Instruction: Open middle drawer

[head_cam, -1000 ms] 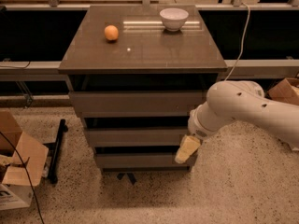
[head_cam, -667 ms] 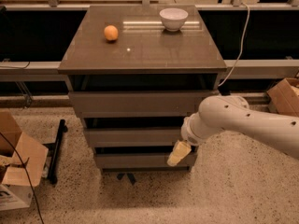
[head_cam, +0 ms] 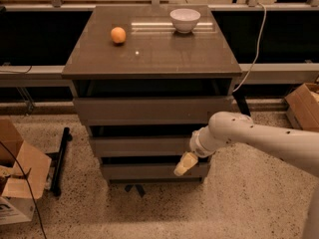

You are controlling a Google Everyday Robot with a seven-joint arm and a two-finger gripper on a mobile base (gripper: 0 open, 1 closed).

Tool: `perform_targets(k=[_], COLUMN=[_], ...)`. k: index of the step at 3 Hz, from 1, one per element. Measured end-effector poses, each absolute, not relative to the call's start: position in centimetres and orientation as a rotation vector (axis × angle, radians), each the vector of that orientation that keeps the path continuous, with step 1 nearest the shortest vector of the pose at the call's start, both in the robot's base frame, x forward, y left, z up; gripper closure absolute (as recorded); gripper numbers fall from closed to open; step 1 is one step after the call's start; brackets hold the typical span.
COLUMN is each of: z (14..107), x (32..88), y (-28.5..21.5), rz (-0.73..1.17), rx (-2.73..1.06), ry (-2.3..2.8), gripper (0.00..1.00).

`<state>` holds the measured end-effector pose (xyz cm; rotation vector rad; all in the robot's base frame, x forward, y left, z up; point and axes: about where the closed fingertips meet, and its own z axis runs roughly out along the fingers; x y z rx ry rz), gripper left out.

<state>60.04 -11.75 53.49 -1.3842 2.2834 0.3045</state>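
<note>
Tool: the tool hangs low at the right end of the cabinet front, its pale tip over the dark gap below the middle drawer. We cannot tell whether it is spread or pressed together.
Why there: the front has no handle, so we judge the tool is after the panel's lower edge, near its right corner.
Middle drawer: second of three, between the top drawer and the bottom drawer. It looks pushed in and its inside is hidden.
Worktop: the worktop carries an orange and a white bowl, well apart, both toward the back.
Bowl: we see nothing in it.
Floor: a cardboard box with open flaps stands left of the cabinet. We cannot tell what it contains.
</note>
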Motion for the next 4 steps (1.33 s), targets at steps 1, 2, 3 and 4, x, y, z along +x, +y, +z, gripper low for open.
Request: perform_targets(k=[1, 2, 3, 4], z=[49.9, 49.1, 48.5, 49.6], x=[62.4, 63.4, 63.3, 64.9], y=[-12.2, -12.2, -12.0, -11.7], rz=[0.381, 0.394, 0.381, 0.320], rx=[-1.350, -1.333, -1.300, -1.282], ry=[2.287, 2.284, 2.314, 2.255], gripper=[0.00, 0.00, 0.00, 0.00])
